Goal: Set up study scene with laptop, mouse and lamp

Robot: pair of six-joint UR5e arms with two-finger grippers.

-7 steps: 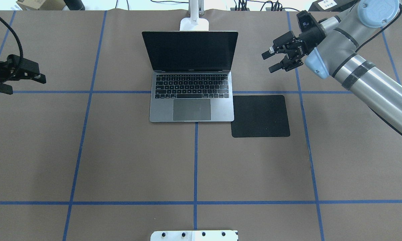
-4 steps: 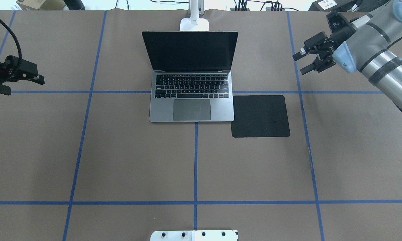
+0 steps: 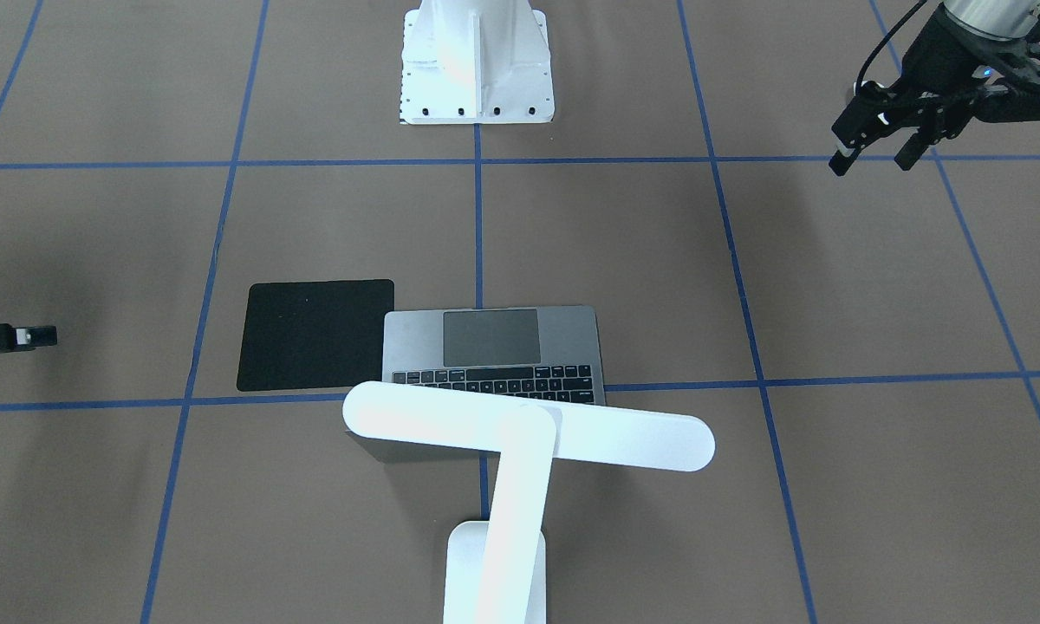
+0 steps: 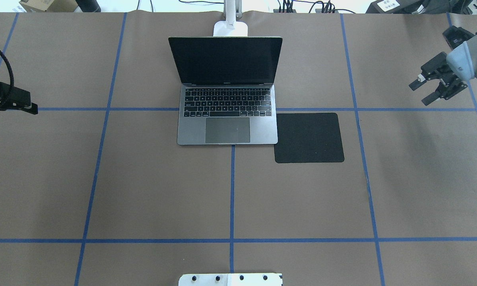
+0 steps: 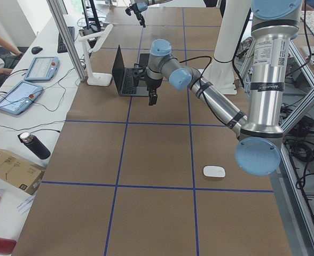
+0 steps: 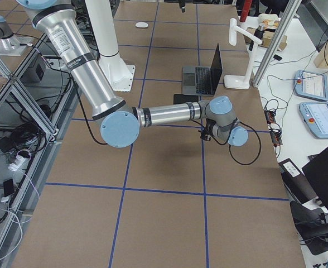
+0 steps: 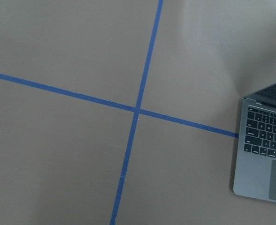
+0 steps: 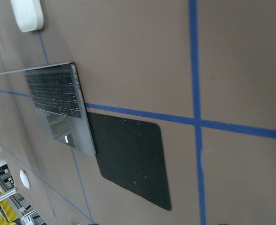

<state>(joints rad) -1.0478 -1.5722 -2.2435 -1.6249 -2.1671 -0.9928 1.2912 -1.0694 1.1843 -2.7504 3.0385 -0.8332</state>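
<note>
Two items judged placed. Front view: left gripper gapes, empty; lamp overhangs open laptop. Overhead: right gripper released, empty; mouse pad adjoins laptop. Left view: mouse lies well apart; next, fetch it to the pad.

Open desk stretches left and front of laptop, wide passage. Obstacles — lamp bar above its screen, mouse pad touching its right edge.
</note>
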